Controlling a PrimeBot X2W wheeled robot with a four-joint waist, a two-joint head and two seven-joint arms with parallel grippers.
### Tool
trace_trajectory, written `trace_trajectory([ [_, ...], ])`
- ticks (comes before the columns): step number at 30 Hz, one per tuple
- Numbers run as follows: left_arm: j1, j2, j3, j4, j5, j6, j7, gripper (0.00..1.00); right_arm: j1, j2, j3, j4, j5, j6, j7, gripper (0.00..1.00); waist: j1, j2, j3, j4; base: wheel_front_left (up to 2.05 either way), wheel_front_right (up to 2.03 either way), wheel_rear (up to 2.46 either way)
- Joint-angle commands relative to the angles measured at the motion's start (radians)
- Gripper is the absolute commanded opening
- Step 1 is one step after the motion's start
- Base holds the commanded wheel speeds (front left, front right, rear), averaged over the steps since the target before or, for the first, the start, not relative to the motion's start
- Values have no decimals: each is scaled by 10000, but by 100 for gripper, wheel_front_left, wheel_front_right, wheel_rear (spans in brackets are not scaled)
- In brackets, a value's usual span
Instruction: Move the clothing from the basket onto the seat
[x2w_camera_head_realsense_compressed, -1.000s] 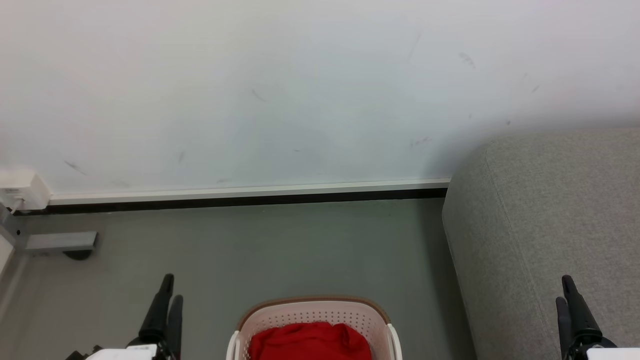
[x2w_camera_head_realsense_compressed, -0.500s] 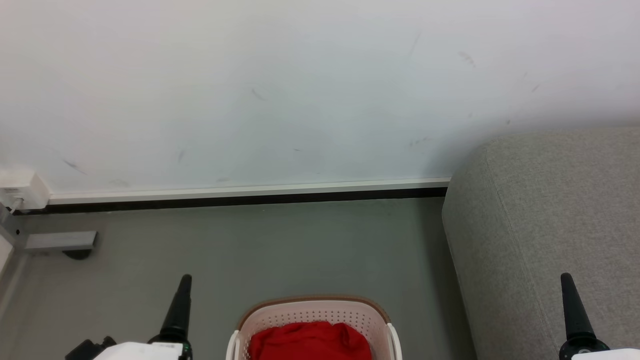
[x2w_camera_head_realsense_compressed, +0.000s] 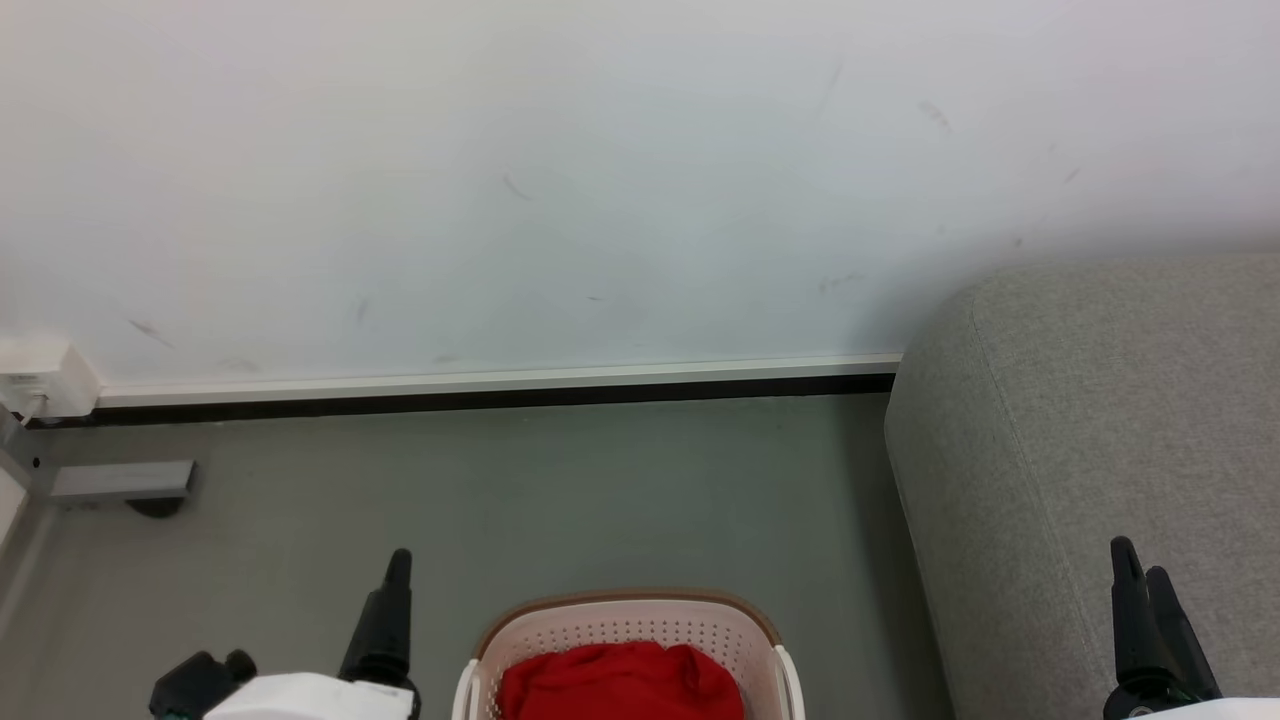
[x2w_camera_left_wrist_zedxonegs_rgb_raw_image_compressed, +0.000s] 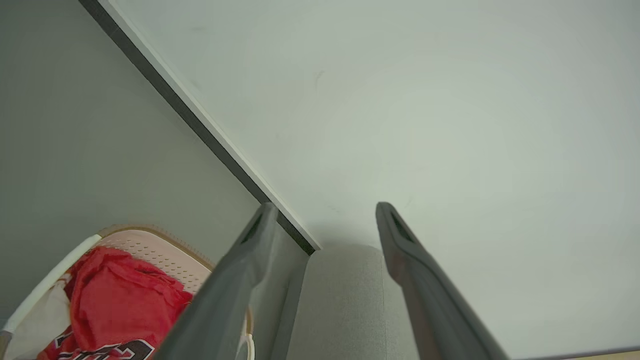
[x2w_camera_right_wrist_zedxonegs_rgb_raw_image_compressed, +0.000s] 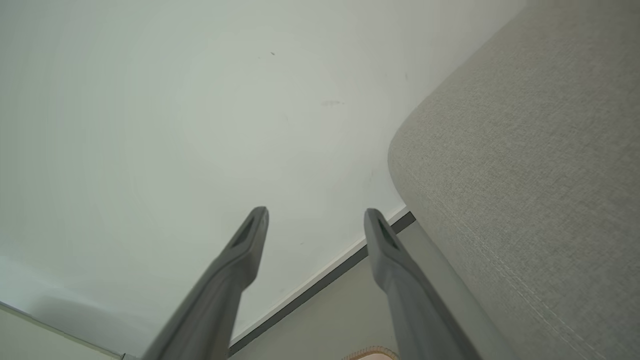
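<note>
Clothing, red and soft, lies in the basket on the floor. The part of the seat that shows is bare. Left tool and right tool are spread wide, holding nothing. All the moving is left.

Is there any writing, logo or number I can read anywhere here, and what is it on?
Nothing reads whole.
On the clothing in the basket: black-and-white lettering, cut off by the left wrist view's bottom edge and folded, so unreadable.
On the white box by the wall and on the seat: no markings visible.
</note>
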Motion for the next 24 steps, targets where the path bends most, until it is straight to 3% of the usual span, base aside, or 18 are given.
trace_trajectory([
  [1,-88,63,-79,-169,568,66,-110,100,-31,-125,31,-223,-434,-7,-117,100,0,0,2,4,0,0,0],
  [24,91,81,-648,-218,4770,865,-811,100,198,-388,410,-183,-3740,-11,-825,100,0,0,-55,58,0,0,0],
])
